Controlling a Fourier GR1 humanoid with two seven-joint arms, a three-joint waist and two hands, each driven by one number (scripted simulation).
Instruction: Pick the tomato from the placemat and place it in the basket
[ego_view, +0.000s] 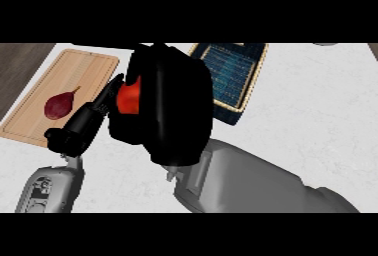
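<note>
Head view: right hand (173, 110) fills the middle, fingers curled round the tomato (130, 98), held up over the counter (310, 115), just left of the basket (235, 75). What the dark-blue basket holds I cannot tell; the hand covers part of it. At left a wooden board (81, 70) carries a dark-red, stemmed fruit (59, 105). Left hand (74, 131) sits low at the board's near edge, fingers hard to make out.

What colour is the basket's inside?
Dark blue, crossed by a lighter grid, with a tan rim; the basket shows in the head view, partly behind the right hand.
</note>
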